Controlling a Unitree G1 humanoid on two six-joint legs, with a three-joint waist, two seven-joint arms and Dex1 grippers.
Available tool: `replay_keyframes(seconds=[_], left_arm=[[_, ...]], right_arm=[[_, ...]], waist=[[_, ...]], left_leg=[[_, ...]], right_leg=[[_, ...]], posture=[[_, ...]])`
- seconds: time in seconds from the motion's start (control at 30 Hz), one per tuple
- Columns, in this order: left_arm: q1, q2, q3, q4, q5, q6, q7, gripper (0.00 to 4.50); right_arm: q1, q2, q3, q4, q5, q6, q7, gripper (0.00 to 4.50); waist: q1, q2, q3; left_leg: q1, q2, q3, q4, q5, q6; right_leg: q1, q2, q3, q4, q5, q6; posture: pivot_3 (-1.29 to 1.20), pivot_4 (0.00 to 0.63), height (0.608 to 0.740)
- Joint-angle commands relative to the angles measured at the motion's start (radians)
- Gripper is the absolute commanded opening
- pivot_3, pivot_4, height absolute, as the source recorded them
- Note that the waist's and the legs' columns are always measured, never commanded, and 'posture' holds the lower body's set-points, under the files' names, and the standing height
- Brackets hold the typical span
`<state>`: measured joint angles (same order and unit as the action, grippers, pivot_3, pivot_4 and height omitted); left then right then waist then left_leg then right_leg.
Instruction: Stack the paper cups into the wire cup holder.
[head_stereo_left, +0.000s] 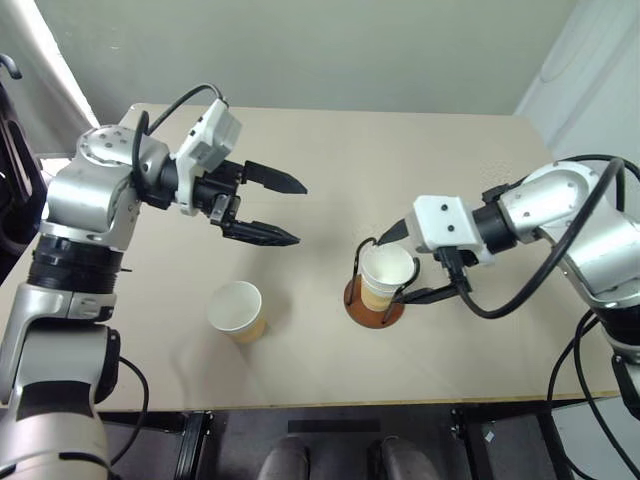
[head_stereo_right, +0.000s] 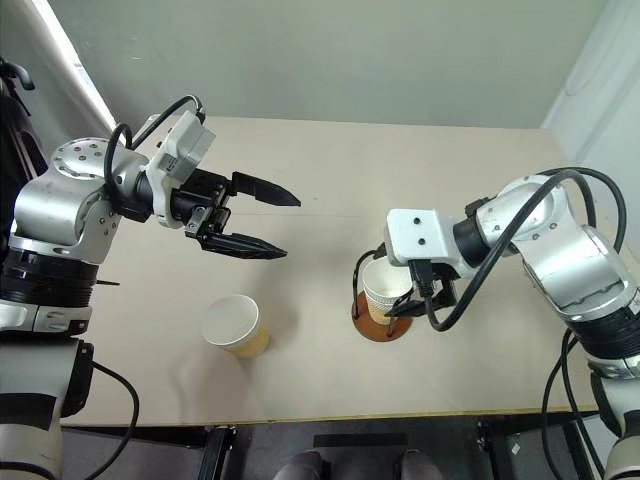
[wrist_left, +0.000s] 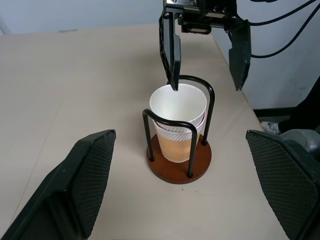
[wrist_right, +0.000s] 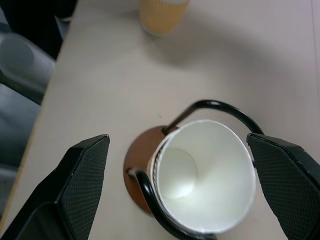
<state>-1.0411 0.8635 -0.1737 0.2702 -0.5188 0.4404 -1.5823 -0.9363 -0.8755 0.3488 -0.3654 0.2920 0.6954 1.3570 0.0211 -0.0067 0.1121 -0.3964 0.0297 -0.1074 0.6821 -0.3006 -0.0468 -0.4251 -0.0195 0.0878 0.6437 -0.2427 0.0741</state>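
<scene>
The wire cup holder (head_stereo_left: 366, 309), a reddish-brown disc with two black wire loops, stands right of the table's middle. A paper cup (wrist_left: 177, 107) sits upright inside it, and a second rim just below suggests it is nested in another. My right gripper (head_stereo_left: 392, 268) is open, its fingers (wrist_left: 170, 50) straddling the cup's rim without touching it. A further paper cup (head_stereo_left: 237, 310) stands upright on the table to the left, near the front edge. My left gripper (head_stereo_left: 300, 213) hovers open and empty above the table, pointing toward the holder.
The beige table (head_stereo_left: 420, 150) is bare behind the holder. Its front edge (head_stereo_left: 330, 402) runs close below the loose cup and the holder.
</scene>
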Motion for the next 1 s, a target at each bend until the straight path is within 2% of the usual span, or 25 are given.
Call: replay_keyframes(seconds=[0.03, 0.17, 0.33, 0.47, 0.67, 0.8, 1.0], left_arm=[[0.011, 0.018, 0.037, -0.03, 0.012, -0.005, -0.03, 4.5], [0.066, 0.105, 0.045, -0.086, 0.04, -0.046, -0.032, 4.5], [0.145, 0.184, 0.061, -0.135, 0.054, -0.089, -0.032, 4.5], [0.192, 0.213, 0.074, -0.157, 0.062, -0.111, -0.032, 4.5], [0.319, 0.271, 0.122, -0.27, -0.012, -0.051, -0.032, 4.5], [0.417, 0.364, 0.152, -0.329, -0.1, -0.026, -0.032, 4.5], [0.514, 0.465, 0.126, -0.368, -0.112, -0.099, -0.032, 4.5]], right_arm=[[-0.01, -0.003, -0.112, -0.038, 0.074, 0.081, -0.037, 4.47], [0.012, 0.008, -0.253, -0.086, 0.234, 0.265, -0.098, 4.47], [0.034, 0.005, -0.325, -0.111, 0.317, 0.353, -0.173, 4.47], [0.045, -0.007, -0.334, -0.109, 0.347, 0.359, -0.203, 4.47], [0.055, -0.024, -0.33, -0.102, 0.373, 0.346, -0.22, 4.47], [0.057, -0.034, -0.323, -0.096, 0.381, 0.34, -0.222, 4.47], [0.057, -0.047, -0.313, -0.085, 0.385, 0.329, -0.221, 4.47]], waist=[[0.001, 0.0, 0.0], [-0.002, 0.0, 0.0], [-0.005, 0.0, 0.0], [-0.005, 0.0, 0.0], [-0.009, 0.0, 0.0], [-0.012, 0.0, 0.0], [-0.012, 0.0, 0.0]], left_leg=[[0.0, 0.0, 0.0, 0.0, 0.0, 0.0], [0.0, 0.0, 0.0, -0.001, 0.0, 0.0], [0.0, 0.0, 0.0, -0.002, 0.0, -0.001], [0.0, 0.0, -0.001, -0.001, 0.0, -0.001], [0.0, 0.0, 0.0, -0.002, 0.0, -0.001], [0.0, 0.0, 0.0, -0.003, 0.0, -0.001], [0.001, 0.0, 0.0, -0.003, 0.0, 0.0]], right_leg=[[0.0, 0.0, 0.0, 0.0, 0.0, 0.0], [0.0, 0.0, 0.0, -0.001, 0.0, 0.0], [-0.001, 0.001, 0.0, -0.001, -0.001, -0.001], [0.0, 0.001, 0.0, 0.0, -0.001, -0.001], [-0.001, 0.001, 0.0, 0.0, -0.001, -0.002], [-0.002, 0.001, 0.0, 0.001, -0.001, -0.002], [-0.002, 0.001, 0.0, 0.001, -0.002, -0.003]], posture=[[0.0, 0.15, 0.74], [0.0, 0.15, 0.74], [0.0, 0.15, 0.74], [0.0, 0.15, 0.74], [0.0, 0.15, 0.74], [0.0, 0.15, 0.74], [0.0, 0.15, 0.74]])
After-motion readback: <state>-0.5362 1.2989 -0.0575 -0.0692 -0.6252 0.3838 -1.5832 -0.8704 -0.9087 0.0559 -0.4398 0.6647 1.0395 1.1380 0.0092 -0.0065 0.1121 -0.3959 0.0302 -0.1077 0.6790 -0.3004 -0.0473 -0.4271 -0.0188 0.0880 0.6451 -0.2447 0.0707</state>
